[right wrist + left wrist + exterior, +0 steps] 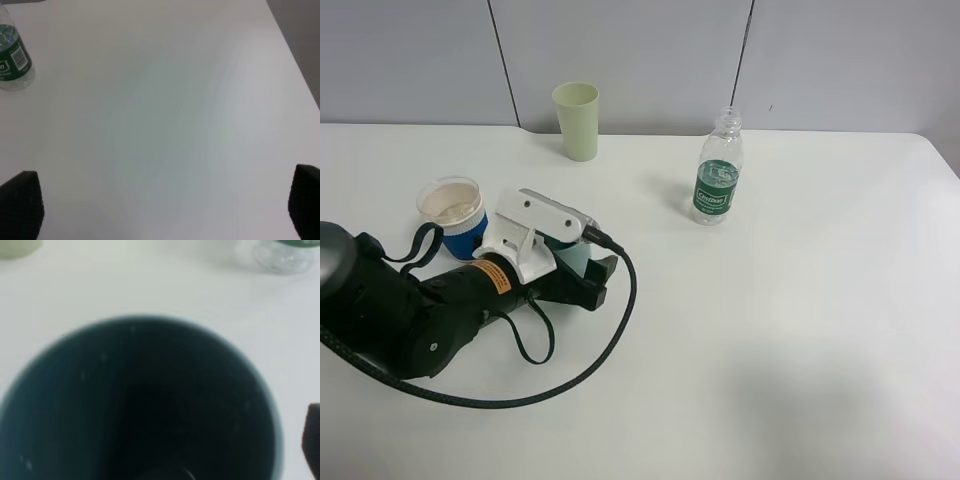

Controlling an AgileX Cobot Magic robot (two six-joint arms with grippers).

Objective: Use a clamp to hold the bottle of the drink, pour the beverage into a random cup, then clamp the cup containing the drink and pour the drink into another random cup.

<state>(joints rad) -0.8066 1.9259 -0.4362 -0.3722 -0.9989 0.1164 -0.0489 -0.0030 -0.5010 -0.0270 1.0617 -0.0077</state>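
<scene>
A clear bottle (pixel 718 180) with a green label and no cap stands on the white table (pixel 800 330), right of centre. A pale green cup (pixel 577 120) stands at the back. A blue cup (pixel 453 215) with a pale drink inside stands at the left. My left gripper (pixel 592 275) lies low on the table, nearly wide open at a teal cup (pixel 570 262). The teal cup's dark inside (pixel 140 405) fills the left wrist view, with one fingertip (pixel 312 440) at its edge. My right gripper (pixel 162 200) is wide open over bare table, with the bottle (pixel 12 60) far ahead of it.
A black cable (pixel 610 340) loops on the table from the left arm. The blue cup stands close beside the left wrist. The pale green cup (pixel 15 247) and the bottle (pixel 285 252) show beyond the teal cup. A grey wall runs behind the table.
</scene>
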